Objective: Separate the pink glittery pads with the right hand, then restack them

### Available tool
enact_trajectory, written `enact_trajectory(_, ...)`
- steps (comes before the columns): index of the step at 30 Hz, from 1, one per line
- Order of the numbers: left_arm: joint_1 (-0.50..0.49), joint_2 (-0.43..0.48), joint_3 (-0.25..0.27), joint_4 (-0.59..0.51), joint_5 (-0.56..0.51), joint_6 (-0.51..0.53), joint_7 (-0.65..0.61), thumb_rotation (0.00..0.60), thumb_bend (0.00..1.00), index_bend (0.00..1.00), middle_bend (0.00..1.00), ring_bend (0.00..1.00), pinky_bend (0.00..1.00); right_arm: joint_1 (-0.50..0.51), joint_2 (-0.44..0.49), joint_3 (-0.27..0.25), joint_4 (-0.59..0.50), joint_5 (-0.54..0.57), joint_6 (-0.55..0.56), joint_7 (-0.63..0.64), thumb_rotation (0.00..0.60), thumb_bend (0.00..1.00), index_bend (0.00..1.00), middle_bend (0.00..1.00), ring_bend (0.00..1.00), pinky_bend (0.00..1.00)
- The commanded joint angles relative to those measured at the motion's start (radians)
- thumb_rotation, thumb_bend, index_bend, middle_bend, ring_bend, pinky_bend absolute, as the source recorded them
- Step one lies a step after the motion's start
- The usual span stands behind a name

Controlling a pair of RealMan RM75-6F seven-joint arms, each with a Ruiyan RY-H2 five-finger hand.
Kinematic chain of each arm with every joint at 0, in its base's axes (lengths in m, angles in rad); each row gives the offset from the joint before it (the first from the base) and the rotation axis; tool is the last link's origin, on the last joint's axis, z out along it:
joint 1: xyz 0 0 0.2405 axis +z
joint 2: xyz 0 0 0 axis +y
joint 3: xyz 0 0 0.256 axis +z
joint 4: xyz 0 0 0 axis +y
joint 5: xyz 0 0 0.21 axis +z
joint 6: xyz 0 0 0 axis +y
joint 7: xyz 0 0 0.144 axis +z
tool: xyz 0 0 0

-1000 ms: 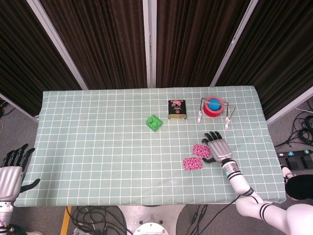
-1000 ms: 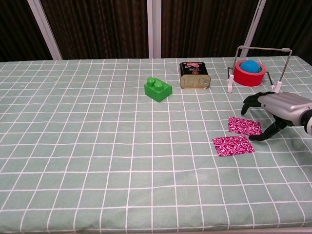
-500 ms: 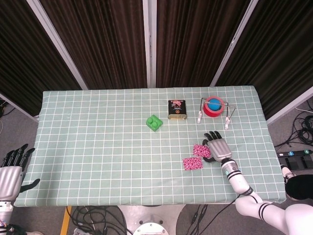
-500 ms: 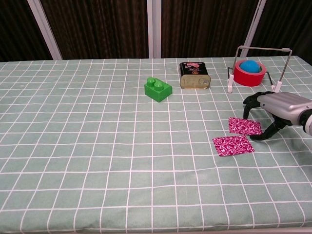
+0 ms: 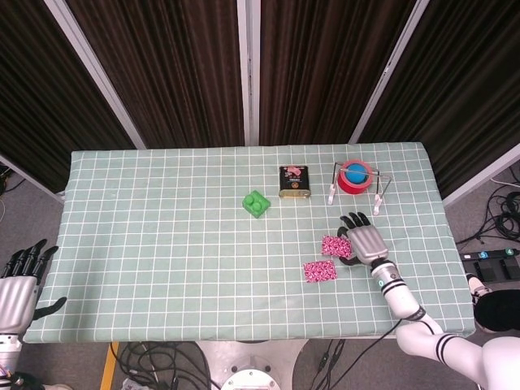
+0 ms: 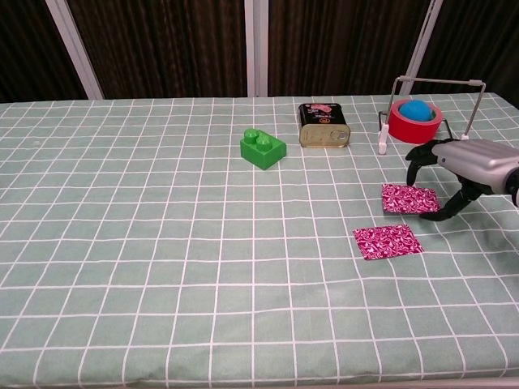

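- Far pad [image 6: 409,198]: pink glittery square, pinched at its right edge by the right hand [image 6: 462,166]. In the chest view it looks raised a little off the cloth, thumb below and fingers [image 6: 415,154] arched above; how firm the grip is cannot be told.
- Near pad [image 6: 387,241]: second pink glittery square, flat on the worktop [image 6: 162,243], just in front and to the left of the far pad, apart from it and touched by nothing.
- Task state, as judged: the pads lie separated; restacking is not yet done.
- Handling, as judged: both pads look thin, light and stiff, likely to stay flat when carried by one edge. The glitter face should give fair friction, but a flat sheet offers little to hold, so an edge or corner pinch is the sensible grip. Setting one square on the other will want a low, level approach, since a light pad shifts easily.
- Left hand [image 5: 18,284]: off the worktop's near left corner, fingers apart, holding nothing.
- Green block [image 6: 262,148]: two studs, mid-worktop, well apart from the pads.
- Tin [image 6: 323,125]: dark rectangular can with a pink-and-red label; the writing is too small to read.
- Red tape roll [image 6: 414,120]: blue ball inside, under a wire frame [image 6: 438,80] with white feet, at the far right.
- Worktop cover: pale green cloth with a white grid. No legible brands or text anywhere.
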Motion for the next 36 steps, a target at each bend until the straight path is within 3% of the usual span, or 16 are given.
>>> enact_trajectory(1,-0.001,0.002,0.000,-0.004,0.000,-0.001,0.004,0.600,0.03,0.18,0.15,0.12,0.13,0.012,0.048,-0.005,-0.057,-0.041,0.011,0.030,0.496,0.13,0.37,0.10,0.00,0.00)
enact_trajectory(7,-0.001,0.005,-0.001,-0.017,-0.001,-0.002,0.015,0.600,0.03,0.18,0.15,0.12,0.13,0.041,0.116,-0.061,-0.163,-0.139,-0.027,0.109,0.493,0.13,0.37,0.10,0.00,0.00)
enact_trajectory(13,0.004,0.007,0.004,-0.020,-0.003,0.000,0.017,0.600,0.03,0.18,0.15,0.12,0.13,0.062,0.099,-0.110,-0.146,-0.202,-0.051,0.142,0.497,0.13,0.37,0.11,0.00,0.00)
enact_trajectory(36,-0.001,0.011,0.000,-0.034,-0.012,-0.014,0.023,0.600,0.03,0.18,0.15,0.12,0.13,0.068,0.065,-0.153,-0.066,-0.255,-0.018,0.176,0.499,0.13,0.34,0.11,0.00,0.00)
